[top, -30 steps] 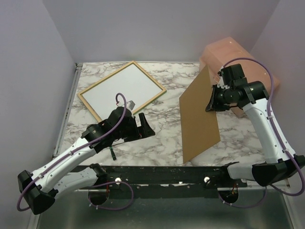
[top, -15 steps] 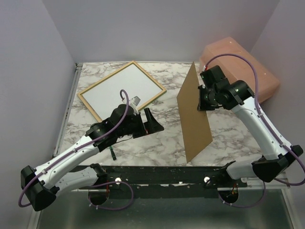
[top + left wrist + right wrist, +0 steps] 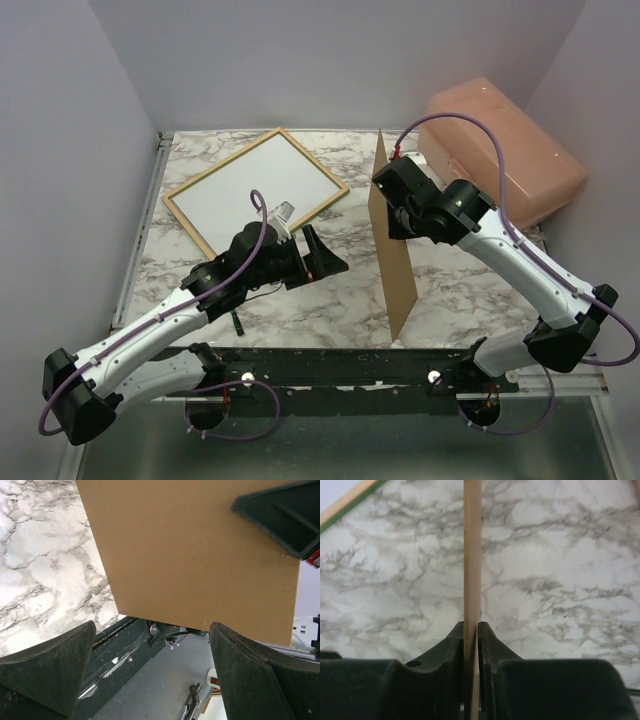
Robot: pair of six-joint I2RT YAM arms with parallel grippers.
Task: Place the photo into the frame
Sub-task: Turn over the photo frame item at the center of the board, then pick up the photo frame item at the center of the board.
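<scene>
The frame (image 3: 315, 158) lies flat at the back left of the marble table, pale wood side up. A white sheet (image 3: 255, 190) fills it, the photo's white reverse as far as I can tell. My right gripper (image 3: 392, 200) is shut on the top edge of a plain brown backing board (image 3: 392, 270), which stands upright mid-table and is seen almost edge-on. In the right wrist view the board (image 3: 472, 555) runs between the pinched jaws of the gripper (image 3: 471, 625), and a frame corner (image 3: 345, 502) shows a green edge. My left gripper (image 3: 325, 255) is open and empty, facing the board (image 3: 190, 555).
A salmon-pink box (image 3: 510, 140) sits at the back right, close behind the right arm. The black mounting bar (image 3: 330, 360) runs along the near edge. A small dark tool (image 3: 237, 322) lies by the left arm. Walls close in the table on three sides.
The right arm has swung the board left toward mid-table, turning it nearly edge-on. The left gripper has opened a little wider and shifted slightly right.
</scene>
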